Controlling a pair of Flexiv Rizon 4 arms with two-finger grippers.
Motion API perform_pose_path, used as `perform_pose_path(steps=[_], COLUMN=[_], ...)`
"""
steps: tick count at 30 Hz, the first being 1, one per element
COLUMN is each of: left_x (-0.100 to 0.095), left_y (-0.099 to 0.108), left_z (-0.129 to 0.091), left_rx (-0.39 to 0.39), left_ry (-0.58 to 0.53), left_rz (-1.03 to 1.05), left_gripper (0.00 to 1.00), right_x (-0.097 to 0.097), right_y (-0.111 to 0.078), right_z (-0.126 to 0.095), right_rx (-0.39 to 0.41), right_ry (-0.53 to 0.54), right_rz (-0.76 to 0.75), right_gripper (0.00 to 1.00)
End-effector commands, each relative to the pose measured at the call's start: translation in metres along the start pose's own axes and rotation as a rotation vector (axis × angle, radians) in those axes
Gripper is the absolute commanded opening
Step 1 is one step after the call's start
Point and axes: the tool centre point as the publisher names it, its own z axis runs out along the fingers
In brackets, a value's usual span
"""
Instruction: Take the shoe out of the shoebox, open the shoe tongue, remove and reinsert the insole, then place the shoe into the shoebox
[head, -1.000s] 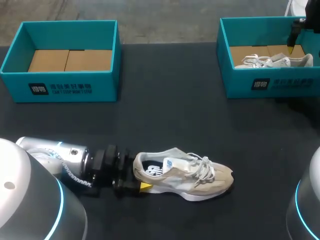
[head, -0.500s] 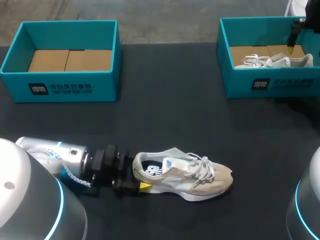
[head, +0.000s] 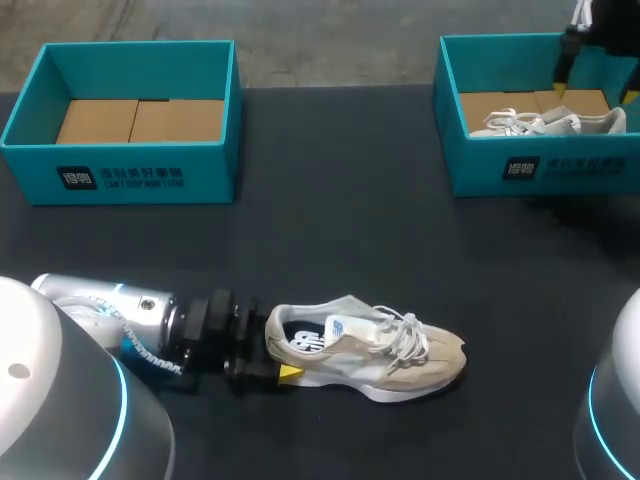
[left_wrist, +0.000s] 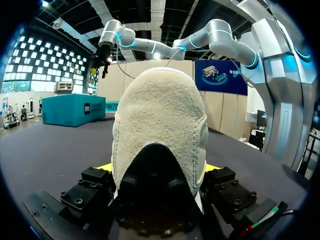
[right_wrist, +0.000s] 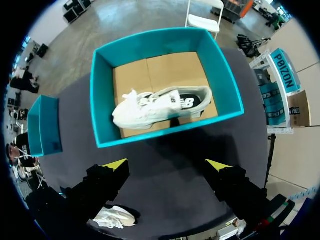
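The left hand (left_wrist: 160, 170) clamps the heel of the shoe (head: 370, 350), which lies near the counter's (head: 330, 230) front edge. The right hand (right_wrist: 167, 167) hangs spread open above the box (head: 480, 175) at the far right corner. The tongue likely comes next: pin the heel firmly and lift gently. The mid-counter leaves room to approach.

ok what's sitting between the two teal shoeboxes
Nothing: the head view shows only bare black table between the left shoebox and the right shoebox.
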Motion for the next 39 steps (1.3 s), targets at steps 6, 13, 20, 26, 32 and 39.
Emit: perform_pose_path(steps=[6, 13, 20, 26, 32, 39], left_x=[0.0, 0.0, 0.0, 0.0, 0.0, 0.0], left_y=[0.003, 0.003, 0.003, 0.003, 0.003, 0.003], left_z=[-0.002, -0.002, -0.002, -0.002, -0.002, -0.002], left_rx=[-0.002, -0.002, -0.002, -0.002, -0.002, -0.002], left_ry=[0.001, 0.001, 0.001, 0.001, 0.001, 0.001], left_rz=[-0.001, -0.001, -0.001, -0.001, -0.001, -0.001], left_gripper=[0.0, 0.0, 0.0, 0.0, 0.0, 0.0], right_x=[0.037, 0.039, 0.039, 0.046, 0.08, 0.097], right_y=[-0.047, -0.05, -0.05, -0.053, -0.09, -0.142], right_z=[-0.005, -0.005, -0.005, -0.004, 0.01, 0.015], right_rx=[-0.018, -0.009, -0.009, -0.015, -0.015, -0.011], right_ry=[-0.005, 0.008, 0.008, -0.006, -0.027, 0.009], right_rz=[0.049, 0.044, 0.044, 0.044, 0.011, 0.008], right_gripper=[1.0, 1.0, 1.0, 1.0, 1.0, 1.0])
